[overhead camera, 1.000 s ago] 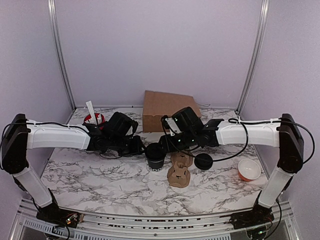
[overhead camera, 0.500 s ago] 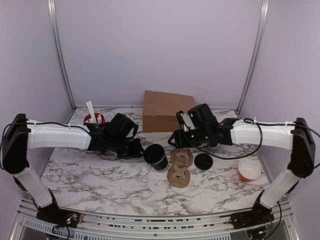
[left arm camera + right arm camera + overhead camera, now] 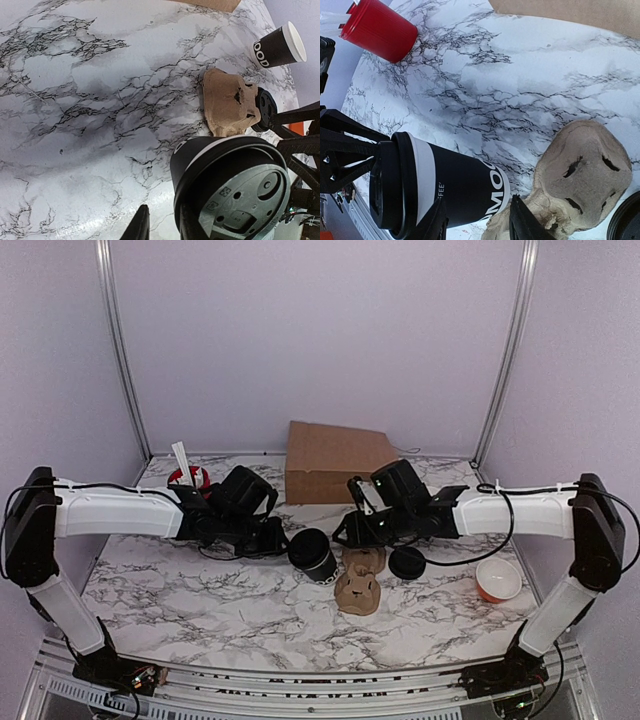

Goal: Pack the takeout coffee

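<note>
The takeout coffee (image 3: 313,552) is a black cup with a black lid. It stands tilted on the marble table, lid toward my left gripper (image 3: 278,538). In the left wrist view the lidded cup (image 3: 220,170) lies against the outer side of one finger. My left gripper (image 3: 162,210) shows a narrow gap with only table in it. In the right wrist view the cup (image 3: 455,190) lies just beyond my right gripper (image 3: 477,199), which is open and empty. My right gripper (image 3: 343,533) hovers right of the cup, above the brown pulp carrier (image 3: 358,580).
A loose black lid (image 3: 407,562) lies right of the carrier (image 3: 227,102). A lidless black cup with a white rim (image 3: 275,47) stands beyond it. A brown cardboard box (image 3: 330,460) is at the back, a red cup (image 3: 187,478) back left, an orange bowl (image 3: 497,578) right.
The cup went from upright to tilted. My right gripper pulled away from it to the right, then came part of the way back. My left arm has barely moved.
</note>
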You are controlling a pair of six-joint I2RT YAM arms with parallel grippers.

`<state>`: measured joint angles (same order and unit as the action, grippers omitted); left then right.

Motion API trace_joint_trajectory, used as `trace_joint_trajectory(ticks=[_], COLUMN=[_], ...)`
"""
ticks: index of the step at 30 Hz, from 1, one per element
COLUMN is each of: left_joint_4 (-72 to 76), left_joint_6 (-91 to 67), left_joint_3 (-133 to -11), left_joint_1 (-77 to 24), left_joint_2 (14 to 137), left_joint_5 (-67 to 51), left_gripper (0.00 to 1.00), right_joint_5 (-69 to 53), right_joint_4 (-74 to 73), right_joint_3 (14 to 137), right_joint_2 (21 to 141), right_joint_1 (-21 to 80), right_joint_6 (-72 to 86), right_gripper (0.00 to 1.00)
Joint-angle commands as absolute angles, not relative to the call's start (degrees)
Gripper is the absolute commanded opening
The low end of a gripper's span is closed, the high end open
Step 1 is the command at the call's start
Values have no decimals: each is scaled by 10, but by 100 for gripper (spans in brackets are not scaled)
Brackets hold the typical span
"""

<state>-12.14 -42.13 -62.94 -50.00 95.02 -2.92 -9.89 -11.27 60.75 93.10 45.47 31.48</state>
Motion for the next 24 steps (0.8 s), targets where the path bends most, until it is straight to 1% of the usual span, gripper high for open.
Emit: trace_joint_trajectory(ticks=[1,8,13,16,24], left_joint_4=[-142,-143,-143,-143,-142], left_joint_6=[-413,-411,-411,-411,-411], left_joint_3=[-648,-657,-660,-662,-665], left_joint_1=[-504,-506,-508,-509,-511], left_joint_2=[950,953,956,958,956], left_joint_5=[-26,-27,-29,-29,-29], left_gripper=[21,21,21,21,21], right_joint_5=[-71,-65,-90,-93,-67], right_joint_4=[-103,-108,-95,-99,-103], right_joint_3=[601,591,582,581,560], right_joint_2=[902,875,866,872,854], right_joint_1=[455,455,456,458,456], right_joint_6=[323,325,318,318,335], right_gripper=[42,46,48,47,42])
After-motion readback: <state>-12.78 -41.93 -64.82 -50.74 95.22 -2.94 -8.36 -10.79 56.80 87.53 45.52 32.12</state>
